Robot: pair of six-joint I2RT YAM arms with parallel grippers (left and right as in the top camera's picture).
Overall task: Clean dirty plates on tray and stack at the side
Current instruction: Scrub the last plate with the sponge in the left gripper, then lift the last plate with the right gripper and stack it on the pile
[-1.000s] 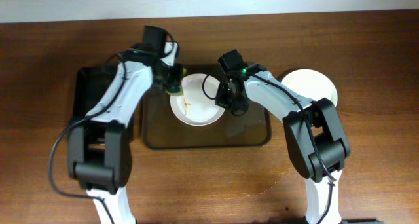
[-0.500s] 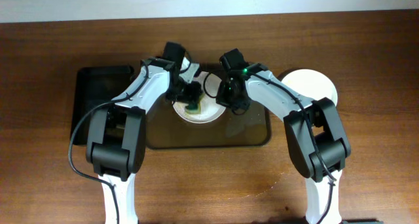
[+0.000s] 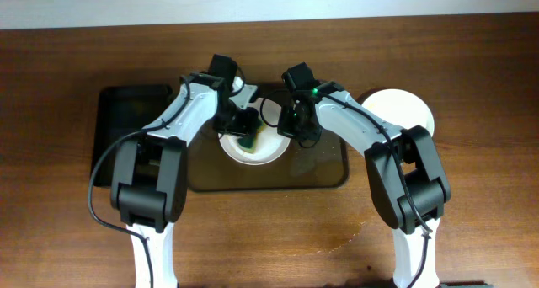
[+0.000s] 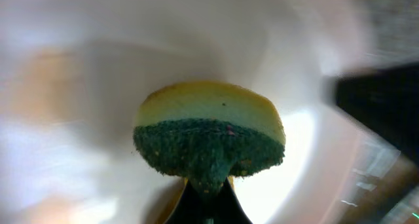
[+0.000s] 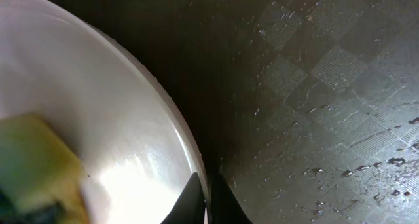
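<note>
Much of the plate [image 3: 263,152] on the tray [image 3: 324,172] is hidden from overhead by both wrists, and its surface is smeared by blur in the left wrist view, so any food marks cannot be made out. The left gripper [image 4: 208,196] is cut off at the frame's bottom edge. Only its dark fingertips are seen, closed tightly on a sponge [image 4: 209,135] (yellow foam above, coarse green scouring layer below) that is pressed to the glossy white plate. The right gripper [image 5: 207,192] is nearly closed, with the plate's thin right rim pinched between its fingers. The tray floor is dark, embossed in a fine checker pattern and beaded with water. An other white plate [image 3: 406,111] lies on the wooden table [image 3: 472,61] right of the tray; whether more are stacked beneath cannot be told. A black tray [image 3: 118,124] lies at the left.
</note>
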